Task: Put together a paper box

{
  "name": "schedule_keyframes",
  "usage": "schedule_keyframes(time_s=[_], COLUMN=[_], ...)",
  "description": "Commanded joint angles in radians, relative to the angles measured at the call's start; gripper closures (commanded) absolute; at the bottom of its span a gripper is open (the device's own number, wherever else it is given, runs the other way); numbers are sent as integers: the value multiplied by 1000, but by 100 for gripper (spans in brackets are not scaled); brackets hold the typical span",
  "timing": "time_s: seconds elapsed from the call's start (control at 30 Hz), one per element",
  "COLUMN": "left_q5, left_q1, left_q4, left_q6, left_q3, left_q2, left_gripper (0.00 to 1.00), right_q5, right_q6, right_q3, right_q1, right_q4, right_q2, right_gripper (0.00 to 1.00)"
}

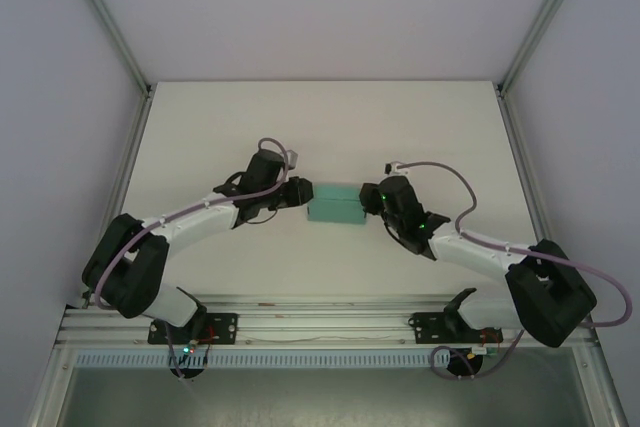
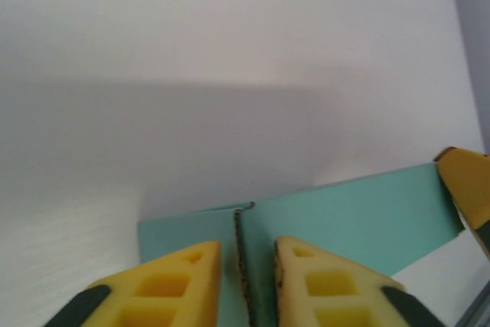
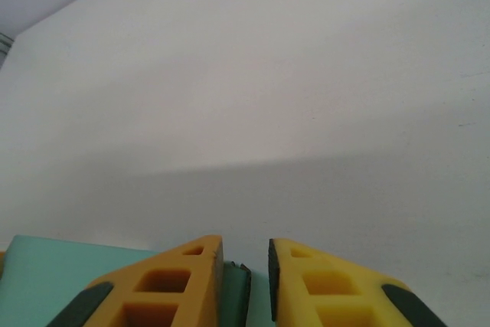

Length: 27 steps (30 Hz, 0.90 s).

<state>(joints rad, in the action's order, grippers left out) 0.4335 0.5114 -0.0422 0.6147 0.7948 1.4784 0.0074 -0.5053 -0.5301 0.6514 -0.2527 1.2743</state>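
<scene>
The teal-green paper box [image 1: 335, 205] lies as a small closed rectangular shape in the middle of the table, between the two arms. My left gripper [image 1: 300, 193] is at its left end. In the left wrist view the yellow fingers [image 2: 184, 281] stand narrowly apart astride an upright card edge [image 2: 242, 266] of the box [image 2: 360, 216], with a gap on each side. My right gripper [image 1: 372, 197] is at the right end. In the right wrist view a card edge [image 3: 243, 289] rests against the left finger [image 3: 180, 285], clear of the right pad.
The white table [image 1: 320, 127] stretches behind and beside the box. White enclosure walls with metal posts stand left, right and behind. An aluminium rail [image 1: 320, 322] with the arm bases runs along the near edge. A yellow fingertip of the other arm [image 2: 467, 189] shows at the box's far end.
</scene>
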Motion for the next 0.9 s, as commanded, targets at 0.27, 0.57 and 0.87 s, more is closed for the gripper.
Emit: schedule_keyframes(time_s=[0.27, 0.57, 0.87], left_q5=[82, 59, 38], left_q1=[2, 18, 36], left_q4=[-81, -84, -54], left_q6=[32, 16, -8], left_q3=[-214, -220, -176], left_q2=[31, 52, 1], left_gripper=[86, 100, 94], right_q5=[-199, -112, -108], right_q6=[163, 257, 257], right_q3=[193, 217, 167], right_q1=[28, 70, 71], right_q4=[-47, -139, -25], right_q2=[145, 152, 12], right_gripper=[82, 96, 88])
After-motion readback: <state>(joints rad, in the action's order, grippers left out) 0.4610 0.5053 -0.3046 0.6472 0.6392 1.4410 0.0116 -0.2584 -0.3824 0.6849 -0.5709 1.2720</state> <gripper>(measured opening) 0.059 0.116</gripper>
